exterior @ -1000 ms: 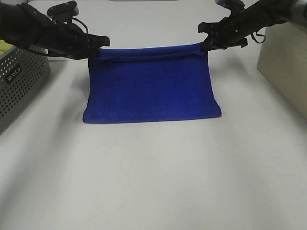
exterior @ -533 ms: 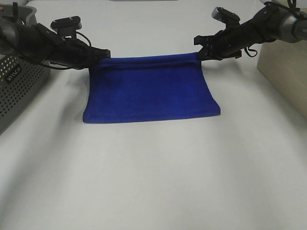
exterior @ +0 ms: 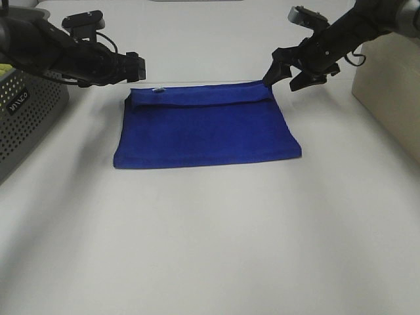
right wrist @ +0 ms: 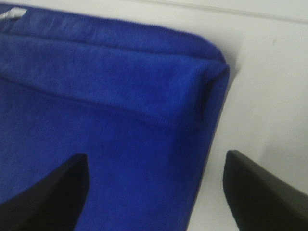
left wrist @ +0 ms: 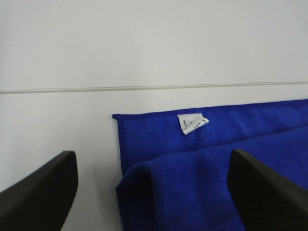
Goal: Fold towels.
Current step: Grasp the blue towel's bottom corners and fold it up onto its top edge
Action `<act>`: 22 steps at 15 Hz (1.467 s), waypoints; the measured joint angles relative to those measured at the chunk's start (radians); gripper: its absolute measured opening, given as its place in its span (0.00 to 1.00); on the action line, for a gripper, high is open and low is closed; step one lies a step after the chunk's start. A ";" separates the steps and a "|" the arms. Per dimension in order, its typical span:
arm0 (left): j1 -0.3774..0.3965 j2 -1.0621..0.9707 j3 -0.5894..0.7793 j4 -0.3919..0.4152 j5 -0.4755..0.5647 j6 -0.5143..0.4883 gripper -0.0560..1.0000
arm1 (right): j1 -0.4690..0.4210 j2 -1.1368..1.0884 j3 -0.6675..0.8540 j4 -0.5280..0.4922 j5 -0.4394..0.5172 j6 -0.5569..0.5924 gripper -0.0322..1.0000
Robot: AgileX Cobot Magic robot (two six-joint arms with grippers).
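Right, both my grippers are up at the far edge of the blue towel, which lies doubled over and flat on the white table, about midway between the two arms. My left gripper hangs just off the towel's far left corner, jaws spread wide and gripping nothing; from the left wrist camera both dark fingers frame that corner with cloth and bare table between them. And there is the small pale tag, sitting on the lower layer's far edge, because the upper layer stops a little short and leaves a strip of the lower one showing. Over on the other side, my right gripper hovers right by the far right corner, jaws also parted wide and holding nothing. In the right wrist view its fingers stand either side of that corner, where the stitched edge of the upper layer runs across the plush. A grey perforated basket sits on my left, and a beige box on my right, both well apart from the towel.
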 joint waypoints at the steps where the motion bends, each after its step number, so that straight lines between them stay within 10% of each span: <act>1: 0.017 -0.021 -0.001 0.003 0.097 -0.017 0.82 | 0.000 -0.032 -0.001 -0.066 0.085 0.058 0.76; 4: 0.041 -0.045 -0.003 0.066 0.357 -0.185 0.82 | -0.001 -0.071 -0.001 -0.199 0.248 0.179 0.76; 10: 0.041 -0.044 -0.005 0.268 0.657 -0.480 0.82 | -0.045 -0.075 0.082 -0.180 0.255 0.233 0.74; 16: 0.041 -0.044 0.010 0.300 0.770 -0.532 0.77 | -0.070 -0.140 0.268 -0.119 0.257 0.209 0.73; 22: 0.035 -0.062 0.133 0.253 0.669 -0.542 0.76 | -0.070 -0.139 0.309 -0.090 0.257 0.184 0.73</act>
